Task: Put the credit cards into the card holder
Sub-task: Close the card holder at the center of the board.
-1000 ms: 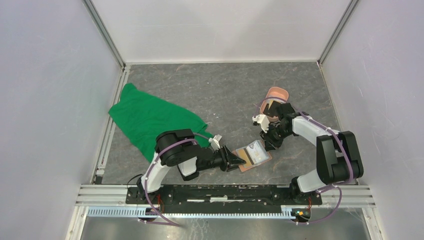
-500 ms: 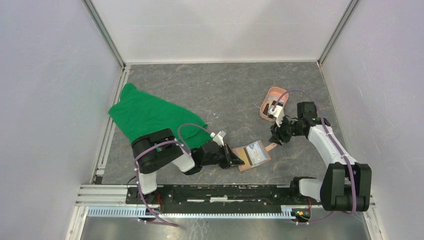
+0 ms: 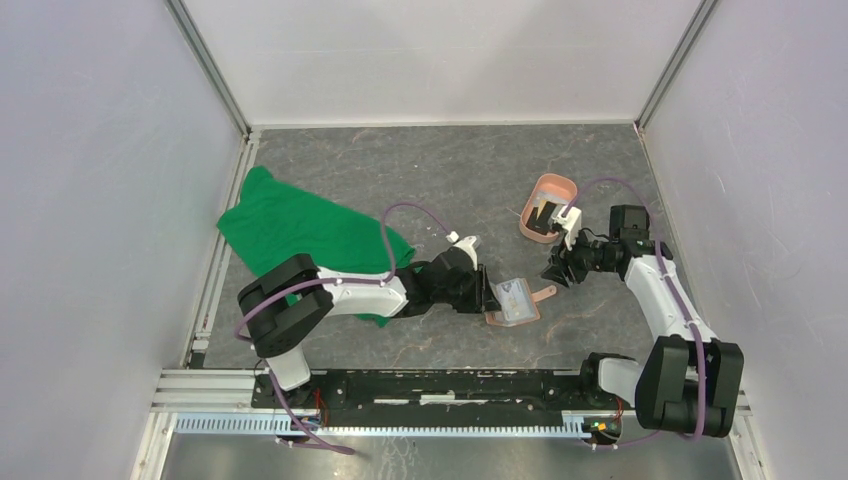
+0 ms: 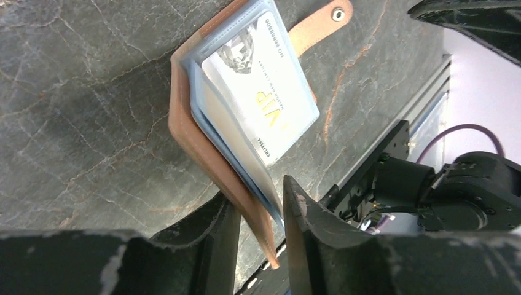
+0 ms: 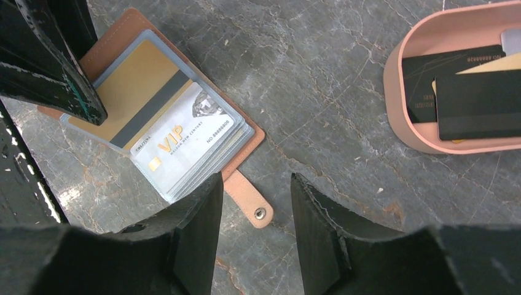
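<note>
The left claw (image 4: 258, 216) is closed on the near edge of the holder (image 4: 184, 132). The tan cover passes between its two fingers, and that side looks a little raised from the table (image 3: 420, 170). The holder is open and sits near the front of the table, between the two arms. Two cards are in its pockets, a pale VIP card (image 5: 184, 138) and a gold card (image 5: 132, 86) with a dark stripe. The right claw (image 5: 255, 246) hangs wide and empty near the strap (image 5: 249, 203), between the holder and the pink tray (image 5: 396, 80). More cards (image 5: 470, 101) lie in this tray, mostly dark ones, partly on top of each other.

I judge that the step in hand is to fold the holder shut, since one arm lifts its cover and the other is free. The next move calls for the right claw to take the strap while the left folds the cover over. After that the holder is to be closed.

In the top view the long axis of the holder runs about left to right, slightly tilted. The strap points right, toward the right arm. The stored cards lie with their long sides parallel to the fold. Which way the pockets open I cannot tell.
</note>
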### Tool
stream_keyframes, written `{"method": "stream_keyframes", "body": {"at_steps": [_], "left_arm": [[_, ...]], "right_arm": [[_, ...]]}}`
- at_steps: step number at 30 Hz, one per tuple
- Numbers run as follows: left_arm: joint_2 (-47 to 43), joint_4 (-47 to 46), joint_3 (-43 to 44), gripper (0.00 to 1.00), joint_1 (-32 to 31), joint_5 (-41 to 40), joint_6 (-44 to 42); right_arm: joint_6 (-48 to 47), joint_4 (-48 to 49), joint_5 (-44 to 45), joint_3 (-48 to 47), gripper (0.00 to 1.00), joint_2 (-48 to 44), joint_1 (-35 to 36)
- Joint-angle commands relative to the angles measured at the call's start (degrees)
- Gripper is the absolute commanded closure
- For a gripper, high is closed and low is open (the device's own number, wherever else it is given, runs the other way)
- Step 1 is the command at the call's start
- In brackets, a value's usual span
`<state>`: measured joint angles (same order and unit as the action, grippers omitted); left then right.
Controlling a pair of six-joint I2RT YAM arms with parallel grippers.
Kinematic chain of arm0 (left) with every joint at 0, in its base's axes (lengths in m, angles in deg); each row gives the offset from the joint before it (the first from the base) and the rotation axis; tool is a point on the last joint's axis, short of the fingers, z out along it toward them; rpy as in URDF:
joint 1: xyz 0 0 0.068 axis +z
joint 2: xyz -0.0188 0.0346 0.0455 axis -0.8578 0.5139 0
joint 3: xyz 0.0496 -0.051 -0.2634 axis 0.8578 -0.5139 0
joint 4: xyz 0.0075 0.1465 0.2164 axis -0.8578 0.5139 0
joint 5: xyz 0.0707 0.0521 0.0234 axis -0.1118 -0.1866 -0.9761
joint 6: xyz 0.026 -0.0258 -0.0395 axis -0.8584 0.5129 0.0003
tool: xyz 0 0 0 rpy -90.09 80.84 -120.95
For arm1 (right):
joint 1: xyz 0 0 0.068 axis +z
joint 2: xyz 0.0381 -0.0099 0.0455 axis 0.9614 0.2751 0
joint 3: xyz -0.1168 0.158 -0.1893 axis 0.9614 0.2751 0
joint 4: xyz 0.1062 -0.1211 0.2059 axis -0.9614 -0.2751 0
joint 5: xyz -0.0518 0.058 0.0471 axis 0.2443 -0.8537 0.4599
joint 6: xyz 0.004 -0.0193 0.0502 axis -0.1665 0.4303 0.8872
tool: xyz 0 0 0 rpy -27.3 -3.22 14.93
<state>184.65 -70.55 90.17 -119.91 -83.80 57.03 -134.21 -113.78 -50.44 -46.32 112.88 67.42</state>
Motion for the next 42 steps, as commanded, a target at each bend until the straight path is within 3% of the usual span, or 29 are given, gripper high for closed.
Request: {"method": "stream_keyframes", "body": {"at_steps": [1,18,42], "left_arm": [[2.63,4.66,4.05,0.60,0.11,1.14,-4.73],[3.18,-3.36,7.06,0.41,-0.41,5.89,-1.92],[10.49,-12.66,11.60,0.36,-0.82,9.48,0.06]], "right_arm": [[1.30,1.07,-1.25,-0.10,0.49,0.95,-1.57],[1.38,-0.52,-1.44,-0.01,0.49,6.17,-5.64],[-0.57,-3.46,-4.24,-0.97,0.49,15.97,-12.28]]}}
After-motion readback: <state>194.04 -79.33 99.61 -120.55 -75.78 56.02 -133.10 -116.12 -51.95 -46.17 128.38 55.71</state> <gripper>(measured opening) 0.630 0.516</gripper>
